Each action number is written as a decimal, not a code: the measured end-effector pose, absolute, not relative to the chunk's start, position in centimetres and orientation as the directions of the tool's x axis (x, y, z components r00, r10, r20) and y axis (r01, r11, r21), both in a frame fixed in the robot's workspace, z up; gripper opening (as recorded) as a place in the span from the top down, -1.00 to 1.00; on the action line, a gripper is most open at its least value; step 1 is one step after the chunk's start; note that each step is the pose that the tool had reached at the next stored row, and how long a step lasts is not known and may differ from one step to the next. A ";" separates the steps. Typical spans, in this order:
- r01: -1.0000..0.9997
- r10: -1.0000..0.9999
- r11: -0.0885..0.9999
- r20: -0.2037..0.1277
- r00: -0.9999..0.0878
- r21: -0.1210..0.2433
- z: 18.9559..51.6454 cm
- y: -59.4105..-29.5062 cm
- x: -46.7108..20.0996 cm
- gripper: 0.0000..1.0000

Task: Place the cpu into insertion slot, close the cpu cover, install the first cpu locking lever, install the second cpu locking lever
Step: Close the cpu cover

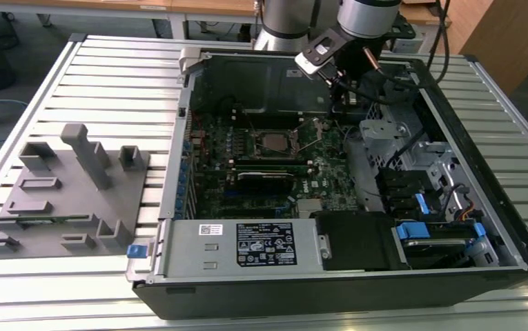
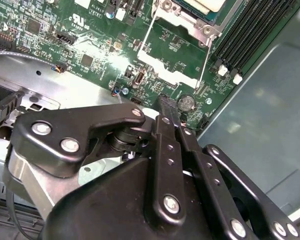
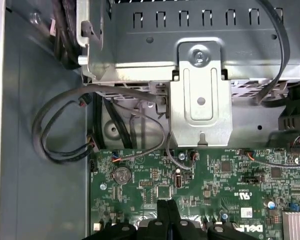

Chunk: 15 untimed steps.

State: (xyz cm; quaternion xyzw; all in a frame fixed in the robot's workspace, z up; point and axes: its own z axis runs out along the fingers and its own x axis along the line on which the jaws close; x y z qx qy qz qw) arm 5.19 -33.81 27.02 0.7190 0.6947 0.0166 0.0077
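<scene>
The cpu (image 1: 271, 141) lies flat in the socket on the green motherboard (image 1: 245, 193), inside the open computer case. Its pale edge (image 2: 210, 5) also shows in the second wrist view. The cpu cover (image 2: 162, 66), a thin metal frame with a large window, stands swung open beside the socket, and the board shows through it. My gripper (image 1: 345, 96) hangs at the far end of the case, to the exterior view's right of the socket. The black fingers (image 2: 166, 120) are shut together with nothing between them, and their tips (image 3: 166, 204) hover over the board near a coin cell (image 3: 122, 174).
A metal bracket (image 3: 200, 100) and looped grey cables (image 3: 60, 130) sit just beyond the board edge. Memory slots (image 2: 250, 30) run beside the socket. A power supply box (image 1: 245, 245) fills the near end of the case. A grey fixture block (image 1: 61, 193) stands on the slatted table.
</scene>
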 end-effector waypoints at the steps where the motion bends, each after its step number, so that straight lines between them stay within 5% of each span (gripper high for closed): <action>1: 0.999 0.999 -0.034 0.013 0.034 0.034 27.0 -33.8 5.2 0.79; 15: 0.999 0.999 -0.035 0.013 0.034 0.033 25.2 -33.8 5.7 0.79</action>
